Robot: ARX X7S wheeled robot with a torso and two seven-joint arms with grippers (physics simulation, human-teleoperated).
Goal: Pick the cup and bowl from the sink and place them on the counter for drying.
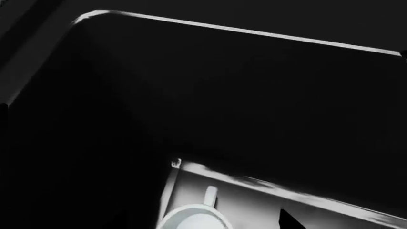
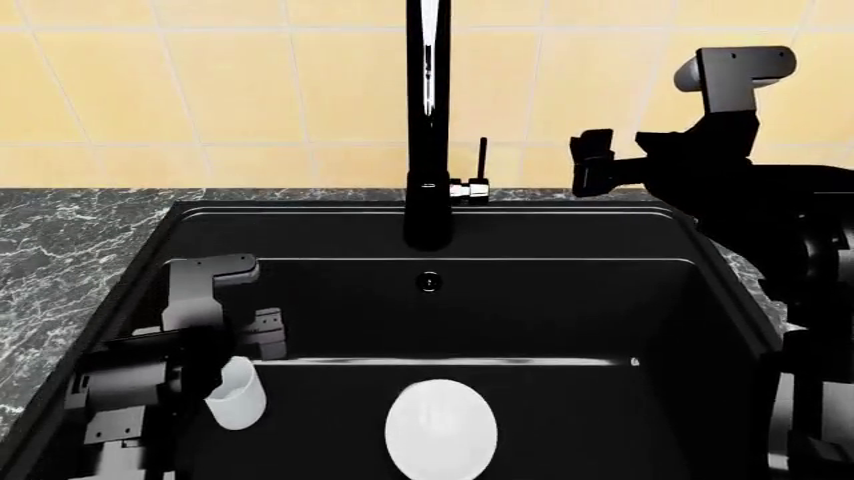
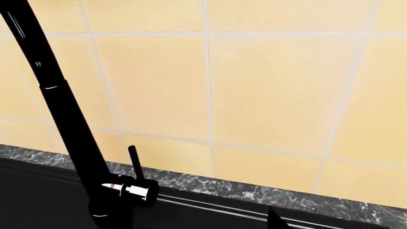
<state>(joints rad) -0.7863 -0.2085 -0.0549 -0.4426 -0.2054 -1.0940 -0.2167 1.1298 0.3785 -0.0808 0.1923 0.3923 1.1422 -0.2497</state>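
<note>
The cup [image 2: 235, 394], small and white with a handle, stands slightly tilted near the left wall of the black sink [image 2: 561, 300]. My left gripper [image 2: 264, 335] is up above it. In the left wrist view the cup's rim [image 1: 190, 218] lies between the jaws, and the one dark fingertip [image 1: 287, 220] that shows stands apart from it, so the gripper is open. The white bowl [image 2: 441, 428] rests on the sink floor near the middle. My right gripper [image 2: 590, 163] hangs open and empty, high over the sink's back right corner.
The tall black faucet [image 2: 427, 120] with its side lever [image 2: 481, 170] rises at the sink's back middle. An overflow hole [image 2: 429, 282] marks the back wall. The dark marble counter [image 2: 67, 250] runs along the left and behind, below a yellow tiled wall [image 3: 254, 86].
</note>
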